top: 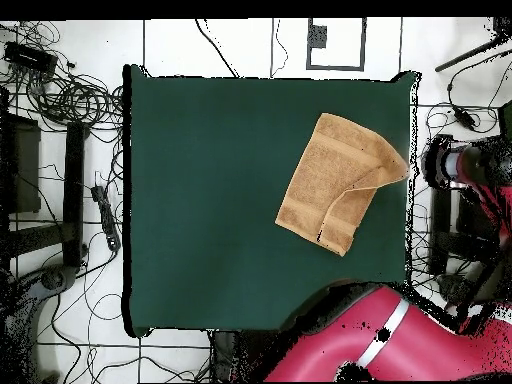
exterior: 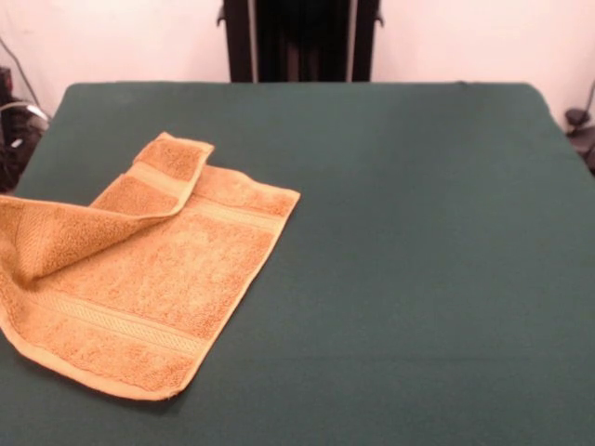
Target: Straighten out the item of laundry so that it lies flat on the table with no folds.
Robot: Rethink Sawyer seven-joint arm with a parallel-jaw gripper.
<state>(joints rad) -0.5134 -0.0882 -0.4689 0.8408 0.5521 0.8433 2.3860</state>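
While one corner lies doubled over the towel [exterior: 139,279] — so it is not yet flat — it sits toward the table's [exterior: 418,279] nine o'clock edge in the front view. Beyond that edge the gripper [top: 437,163] hovers — its spread impossible to tell.

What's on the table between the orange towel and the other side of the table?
Nothing: overhead, only bare green table lies between the towel and the opposite edge.

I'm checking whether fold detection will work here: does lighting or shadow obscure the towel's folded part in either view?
Front view: even light, no glare; the towel shows its folded-over flap with only a soft shadow beneath. Overhead view: flat light on the table, and the flap's edge reads as a thin dark line.
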